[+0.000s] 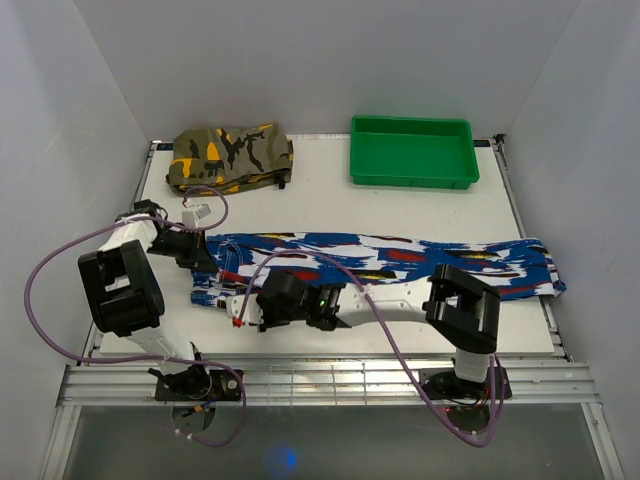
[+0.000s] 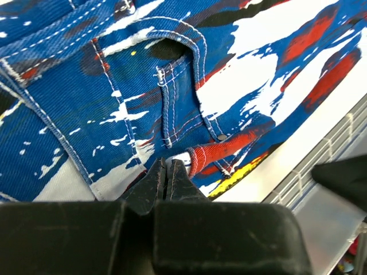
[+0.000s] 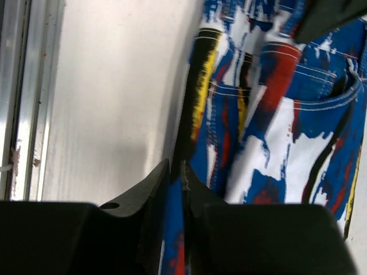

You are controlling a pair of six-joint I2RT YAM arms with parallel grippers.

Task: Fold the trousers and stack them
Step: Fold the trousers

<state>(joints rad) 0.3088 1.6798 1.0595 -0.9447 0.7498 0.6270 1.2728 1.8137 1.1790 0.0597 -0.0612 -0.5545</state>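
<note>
The blue-print trousers [image 1: 400, 262] lie stretched flat across the white board, waist end at the left and leg ends at the right. My left gripper [image 1: 203, 252] sits over the middle of the waist end. In the left wrist view it [image 2: 166, 163] is shut, with a fold of the trousers [image 2: 114, 97] beside the pocket at its tips. My right gripper [image 1: 240, 318] is at the near long edge, some way right of the waist corner. In the right wrist view it [image 3: 175, 166] is nearly shut above the trousers' edge, with blue and red cloth showing between its fingers.
A folded camouflage garment [image 1: 230, 155] lies at the back left. A green tray [image 1: 412, 122] stands at the back right. Aluminium rails [image 1: 330, 380] run along the near edge, just below the waist end. White walls close in the left, right and back sides.
</note>
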